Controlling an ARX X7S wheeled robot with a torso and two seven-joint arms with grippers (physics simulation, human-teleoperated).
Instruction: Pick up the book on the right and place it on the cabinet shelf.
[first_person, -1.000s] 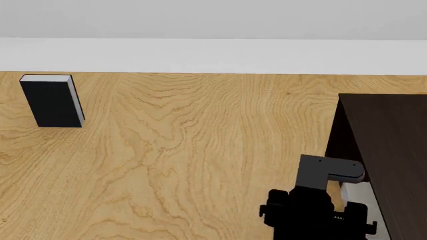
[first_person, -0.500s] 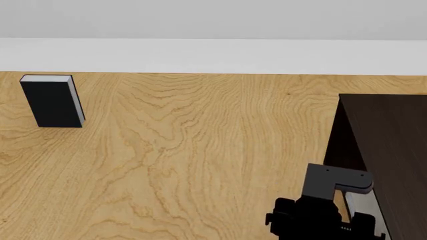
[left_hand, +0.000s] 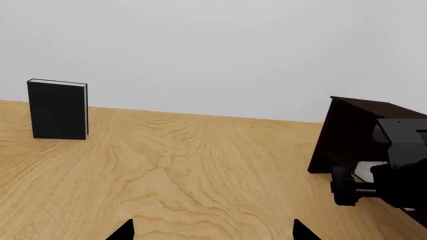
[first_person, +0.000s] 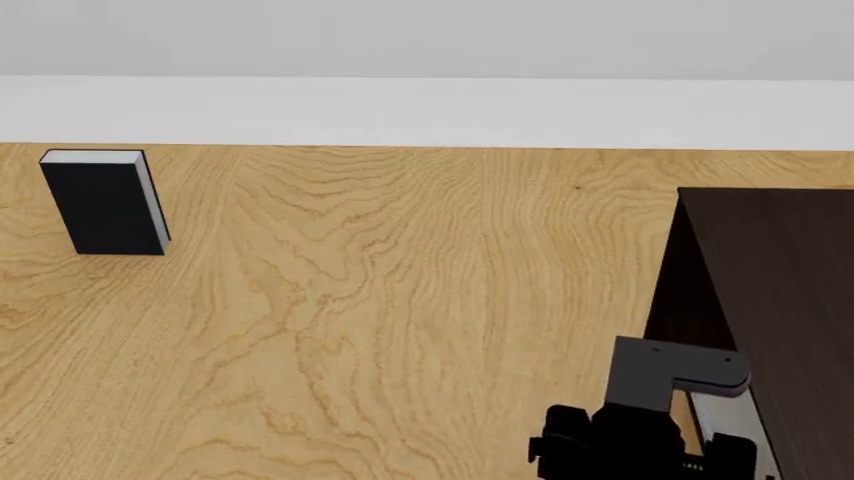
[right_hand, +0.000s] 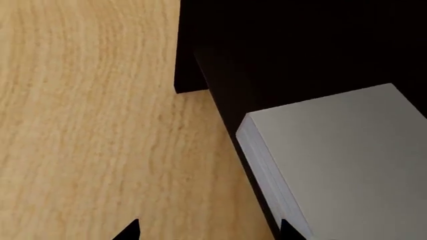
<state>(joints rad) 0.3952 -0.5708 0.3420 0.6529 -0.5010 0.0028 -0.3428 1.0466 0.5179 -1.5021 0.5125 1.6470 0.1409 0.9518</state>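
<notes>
books: two are seen; one light-grey book (right_hand: 340, 165) and one black book (first_person: 104, 203)
cabinets: one dark cabinet (first_person: 781, 290) is seen, at the right of the table (first_person: 400, 300)
light-grey book: seen lying flat in the right wrist view, its corner and white page edges at the cabinet's open side, on or just above a dark board; whether it rests on the cabinet shelf (right_hand: 230, 92) cannot be told; a pale sliver of it is seen in the head view beside the cabinet wall
black book: stood upright at the far left of the table, well apart from the cabinet
arms: two; the right gripper (first_person: 654, 440) is placed at the cabinet's open side; only two dark tips of the left gripper (left_hand: 212, 231) are shown
right jaws: two dark tips are seen well apart in the wrist view; one tip is next to the grey book's page edge; contact or grasp cannot be told
left jaws: spread wide over bare table; nothing is held
</notes>
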